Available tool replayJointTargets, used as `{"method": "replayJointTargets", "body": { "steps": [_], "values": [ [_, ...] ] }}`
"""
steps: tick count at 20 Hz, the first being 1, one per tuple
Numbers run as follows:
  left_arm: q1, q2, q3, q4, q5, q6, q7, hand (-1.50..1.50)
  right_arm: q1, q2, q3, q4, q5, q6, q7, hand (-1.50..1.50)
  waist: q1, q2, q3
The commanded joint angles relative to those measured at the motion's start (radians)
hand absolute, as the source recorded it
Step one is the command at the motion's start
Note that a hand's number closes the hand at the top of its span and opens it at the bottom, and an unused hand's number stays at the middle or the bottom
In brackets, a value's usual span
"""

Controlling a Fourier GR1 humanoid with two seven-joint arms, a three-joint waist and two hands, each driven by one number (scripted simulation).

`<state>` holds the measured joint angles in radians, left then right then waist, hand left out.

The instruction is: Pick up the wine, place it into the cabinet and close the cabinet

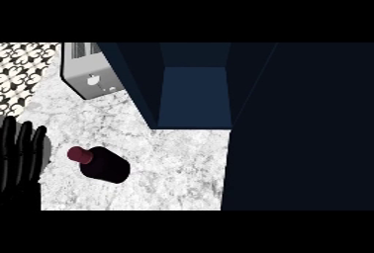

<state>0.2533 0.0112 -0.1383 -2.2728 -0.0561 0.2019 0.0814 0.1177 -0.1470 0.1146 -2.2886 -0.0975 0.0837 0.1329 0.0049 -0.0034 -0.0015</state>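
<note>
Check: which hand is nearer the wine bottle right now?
Left. The left hand rests open at the view's left edge, fingers up, just left of the wine bottle and not touching it. The right hand is not in view.

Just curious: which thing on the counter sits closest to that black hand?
The dark wine bottle with the maroon cap, just right of the left hand; the toaster stands farther back.

A grey toaster [89, 74] stands on the white marble counter [175, 163] near its back edge, beside a black-and-white patterned floor [25, 66].
</note>
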Motion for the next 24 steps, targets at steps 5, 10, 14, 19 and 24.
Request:
{"method": "replayJointTargets", "body": {
  "steps": [5,10,14,19,24],
  "values": [
    [0.069,-0.011,-0.228,-0.192,-0.17,0.16,0.181,-1.5,-0.06,-0.042,0.001,-0.241,-0.084,-0.024,0.302,-1.5,-0.002,0.001,0.002],
    [-0.035,-0.011,-0.273,-0.229,-0.264,0.23,0.324,-1.5,-0.144,-0.024,0.03,-0.322,-0.059,-0.095,0.44,-1.5,-0.006,0.0,0.002],
    [-0.011,-0.008,-0.351,-0.239,-0.329,0.267,0.354,-1.5,-0.183,-0.013,0.073,-0.299,-0.018,-0.107,0.472,-1.5,-0.001,-0.002,0.002],
    [-0.158,-0.011,-0.321,-0.178,-0.37,0.308,0.479,-1.5,-0.309,-0.045,-0.023,-0.293,-0.079,-0.135,0.6,-1.5,-0.006,0.0,0.002],
    [-0.196,-0.002,-0.294,-0.15,-0.371,0.313,0.51,-1.5,-0.397,-0.06,-0.075,-0.297,-0.102,-0.155,0.673,-1.5,-0.007,0.0,0.002]
  ]
}}
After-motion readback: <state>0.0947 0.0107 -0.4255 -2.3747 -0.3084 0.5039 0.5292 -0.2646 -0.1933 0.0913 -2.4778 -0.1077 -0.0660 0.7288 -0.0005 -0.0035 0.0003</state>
